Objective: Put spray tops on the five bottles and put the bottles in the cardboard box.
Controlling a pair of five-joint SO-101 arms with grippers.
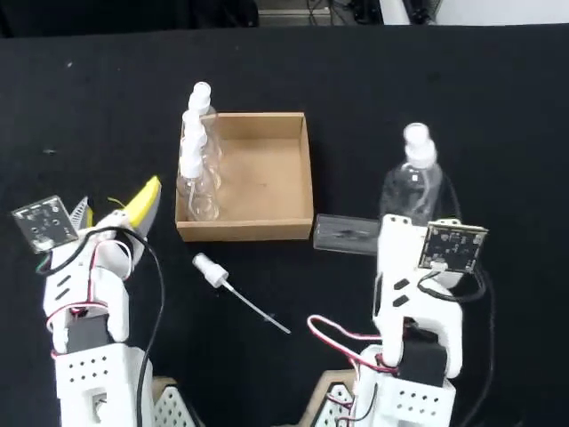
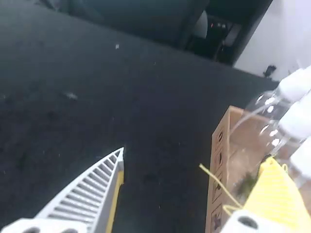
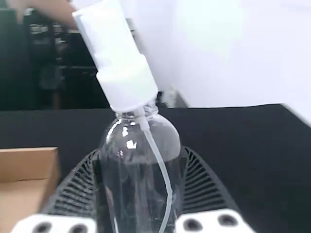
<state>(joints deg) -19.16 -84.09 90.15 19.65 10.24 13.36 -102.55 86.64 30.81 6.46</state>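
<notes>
Bright even light, glints on the bottle, white wall blown out.

I see three capped bottles standing along the left wall of the cardboard box, a loose spray top on the table before it, and my right gripper clasping a fourth bottle.

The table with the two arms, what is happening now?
The right tool grips a clear plastic bottle with a white spray top, upright beside the brown cardboard box. Other capped bottles stand inside the box. The left tool is open and empty. One loose white spray top lies on the black table.
</notes>
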